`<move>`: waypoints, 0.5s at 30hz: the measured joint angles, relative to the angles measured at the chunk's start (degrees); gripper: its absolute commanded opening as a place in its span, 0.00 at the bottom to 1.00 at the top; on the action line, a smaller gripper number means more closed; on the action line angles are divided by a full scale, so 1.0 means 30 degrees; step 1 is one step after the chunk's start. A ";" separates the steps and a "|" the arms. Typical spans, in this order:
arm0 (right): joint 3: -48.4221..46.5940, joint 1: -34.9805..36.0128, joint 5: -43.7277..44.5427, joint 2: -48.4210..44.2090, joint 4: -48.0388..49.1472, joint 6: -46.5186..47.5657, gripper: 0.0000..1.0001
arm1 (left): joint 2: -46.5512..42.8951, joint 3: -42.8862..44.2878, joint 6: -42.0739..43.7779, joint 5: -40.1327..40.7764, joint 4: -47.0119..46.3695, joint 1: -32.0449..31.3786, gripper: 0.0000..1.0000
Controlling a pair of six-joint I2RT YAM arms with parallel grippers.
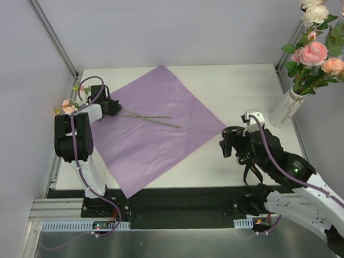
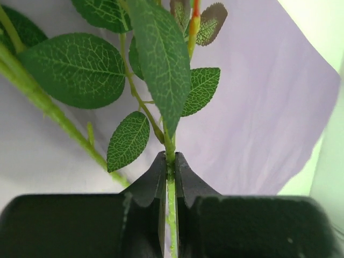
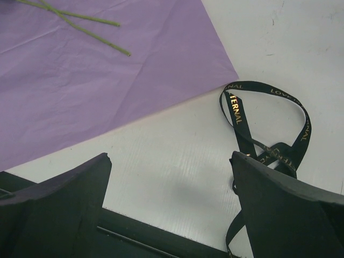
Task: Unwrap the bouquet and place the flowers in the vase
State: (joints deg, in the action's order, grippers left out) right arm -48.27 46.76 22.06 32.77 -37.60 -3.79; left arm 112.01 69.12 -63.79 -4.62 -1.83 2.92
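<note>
Flower stems (image 1: 160, 116) lie on the purple paper (image 1: 161, 146), left of centre. My left gripper (image 2: 171, 158) is clamped tight on one, just below its leaves. They look thin, light and springy, so I'd hold low. My right gripper (image 3: 171, 161) gapes empty above the ribbon (image 3: 269, 123). The vase (image 1: 287, 105) stands far right.

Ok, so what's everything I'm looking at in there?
table: one, white, under everything.
paper sheet: one, purple, spread flat on the table's left half.
loose flowers: two stems, green with leaves, lying on the paper sheet.
vase: one, cream-white, at the table's far right corner.
flowers in the vase: several, pink, peach and cream with green leaves, standing in it.
ribbon: one, black with gold lettering, loose on the table to the right of the sheet.
left gripper: one, black, shut on one loose stem.
right gripper: one, black, open, above the table near the ribbon.
</note>
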 measured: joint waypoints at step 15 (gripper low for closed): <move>-0.1239 0.0000 -0.0663 0.4605 0.0175 -0.0153 0.96 | -0.9151 -0.2113 0.4962 -0.5938 -0.4116 -0.4699 0.00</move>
State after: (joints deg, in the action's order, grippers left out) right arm -51.99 46.76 20.08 46.59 -37.08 -4.25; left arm 84.55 62.78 -48.90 -22.44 -14.17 -11.18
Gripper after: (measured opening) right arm 0.964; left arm 0.025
